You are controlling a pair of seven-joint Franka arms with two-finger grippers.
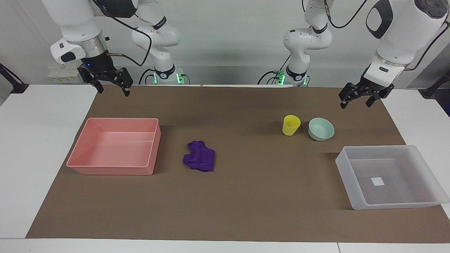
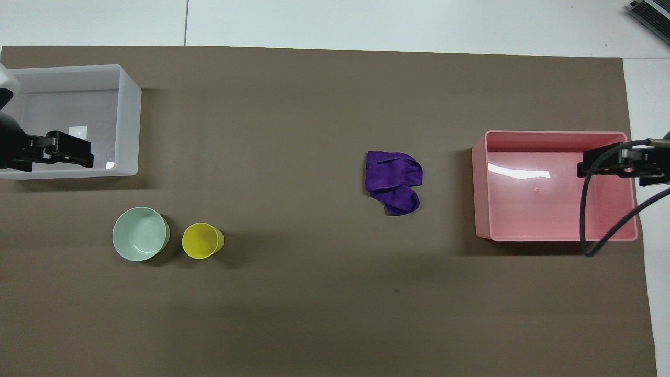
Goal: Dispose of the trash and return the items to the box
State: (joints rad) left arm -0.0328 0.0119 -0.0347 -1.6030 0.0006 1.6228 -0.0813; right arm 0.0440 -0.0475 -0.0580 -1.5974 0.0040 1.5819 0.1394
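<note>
The purple cloth wad (image 1: pixel 199 161) lies on the brown mat near the middle; it also shows in the overhead view (image 2: pixel 393 182). The yellow cup (image 1: pixel 291 125) (image 2: pixel 202 241) stands upright beside the mint-green bowl (image 1: pixel 321 129) (image 2: pixel 140 241), toward the left arm's end. The translucent box (image 1: pixel 346 179) (image 2: pixel 128 120) with a white sticker sits farther from the robots than the bowl. My left gripper (image 1: pixel 355 104) (image 2: pixel 73 152) hangs open and empty, raised above that end. My right gripper (image 1: pixel 113 92) (image 2: pixel 596 161) hangs open and empty, raised above the pink tray's end.
A pink rectangular tray (image 1: pixel 112 170) (image 2: pixel 479 193) sits empty toward the right arm's end, beside the cloth. The brown mat (image 1: pixel 246 196) covers most of the white table. A black cable loops from the right arm over the pink tray in the overhead view (image 2: pixel 589 230).
</note>
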